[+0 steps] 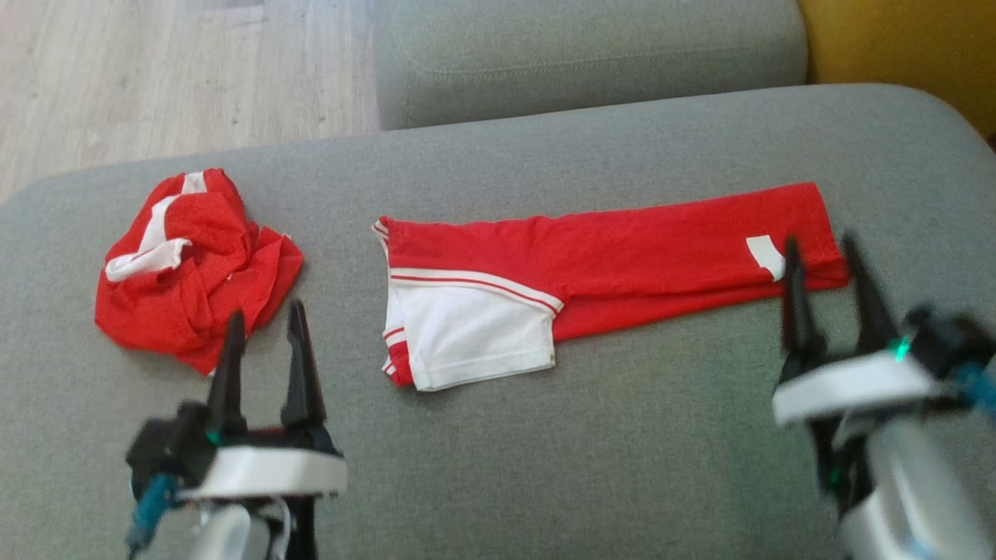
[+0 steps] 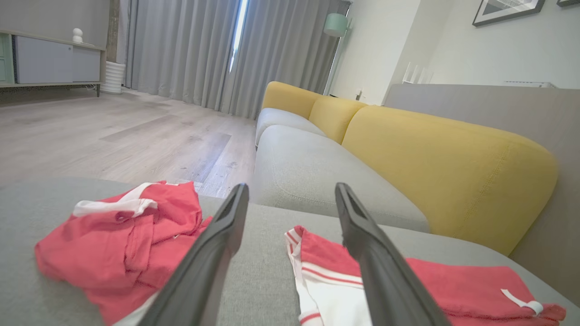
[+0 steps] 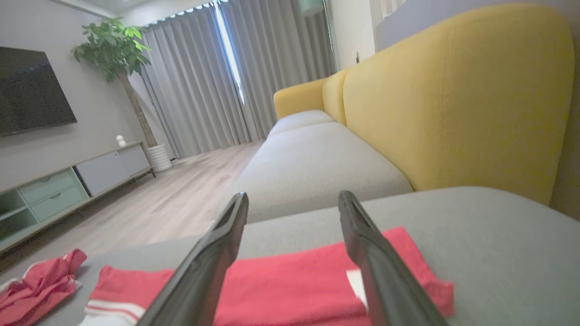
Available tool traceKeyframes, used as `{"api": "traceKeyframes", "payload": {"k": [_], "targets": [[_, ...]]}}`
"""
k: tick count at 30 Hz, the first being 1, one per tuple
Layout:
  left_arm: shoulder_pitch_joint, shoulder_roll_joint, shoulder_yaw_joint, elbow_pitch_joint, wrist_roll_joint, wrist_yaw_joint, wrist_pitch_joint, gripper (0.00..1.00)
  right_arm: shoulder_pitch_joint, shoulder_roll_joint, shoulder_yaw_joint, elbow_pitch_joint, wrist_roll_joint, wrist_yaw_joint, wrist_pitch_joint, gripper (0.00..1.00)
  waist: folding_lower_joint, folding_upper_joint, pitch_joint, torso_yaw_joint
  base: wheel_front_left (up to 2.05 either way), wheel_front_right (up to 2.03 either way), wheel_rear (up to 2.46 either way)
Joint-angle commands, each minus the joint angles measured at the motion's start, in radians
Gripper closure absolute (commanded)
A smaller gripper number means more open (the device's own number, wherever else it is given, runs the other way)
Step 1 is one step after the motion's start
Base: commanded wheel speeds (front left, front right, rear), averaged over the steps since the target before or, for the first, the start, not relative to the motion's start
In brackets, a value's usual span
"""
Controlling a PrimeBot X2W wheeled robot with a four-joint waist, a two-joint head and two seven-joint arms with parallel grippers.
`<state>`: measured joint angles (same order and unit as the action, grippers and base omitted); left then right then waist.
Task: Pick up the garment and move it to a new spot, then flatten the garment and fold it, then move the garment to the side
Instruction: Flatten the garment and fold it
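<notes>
A grey sofa seat cushion [image 1: 545, 467] filled the foreground, with pale wood floor [image 1: 156, 70] beyond its far edge, yellow backrests [image 2: 453, 167] along one side and grey curtains [image 2: 190, 50] at the end of the room. The folded garment [image 1: 622, 249], red, lay flat on the cushion as a long strip, with a white sleeve [image 1: 475, 334] turned over its left end and a small white tag [image 1: 766, 255] near its right end. Well to its left sat a crumpled red-and-white garment [image 1: 194, 264] in a loose heap.

The left claw [image 1: 264, 315] hung just near the heap's near edge, its dark fingers [image 2: 217, 253] spread apart with nothing between them. The right claw [image 1: 818, 241] stood at the strip's right end beside the tag, also spread and empty. Whether its tips touched the cloth could not be told.
</notes>
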<state>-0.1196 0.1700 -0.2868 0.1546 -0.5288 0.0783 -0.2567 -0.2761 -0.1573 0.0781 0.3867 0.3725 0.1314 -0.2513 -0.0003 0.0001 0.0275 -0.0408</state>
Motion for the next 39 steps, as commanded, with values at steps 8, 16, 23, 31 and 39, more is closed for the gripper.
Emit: {"api": "traceKeyframes", "payload": {"k": [8,16,23,31,39], "targets": [[0.049,-0.085,0.167,0.01,0.129,-0.102,-0.005,0.0,0.107,0.085,-0.017,-0.089,-0.117,-0.001,-0.01,0.0,0.0003,-0.0001,-0.007,-0.001,0.0,0.0,0.0],[0.018,-0.113,0.206,0.027,0.192,-0.154,-0.005,0.0,0.089,0.093,-0.032,-0.074,-0.143,-0.001,-0.004,0.0,0.0003,-0.0001,0.028,0.007,0.0,0.0,0.0],[-0.057,-0.119,0.187,0.042,0.212,-0.178,-0.005,0.0,-0.076,0.08,-0.214,0.057,-0.204,-0.001,0.135,0.0,0.0003,-0.0001,0.137,0.046,0.0,0.0,0.0],[-0.113,-0.119,0.156,0.057,0.194,-0.185,-0.005,0.0,-0.242,0.066,-0.438,0.241,-0.289,-0.001,0.254,0.0,0.0003,-0.0001,0.204,0.082,0.0,0.0,0.0],[-0.137,-0.12,0.135,0.066,0.18,-0.185,-0.005,0.0,-0.34,0.054,-0.633,0.394,-0.48,-0.001,0.308,0.0,0.0003,-0.0001,0.229,0.094,0.0,0.0,0.0]]}}
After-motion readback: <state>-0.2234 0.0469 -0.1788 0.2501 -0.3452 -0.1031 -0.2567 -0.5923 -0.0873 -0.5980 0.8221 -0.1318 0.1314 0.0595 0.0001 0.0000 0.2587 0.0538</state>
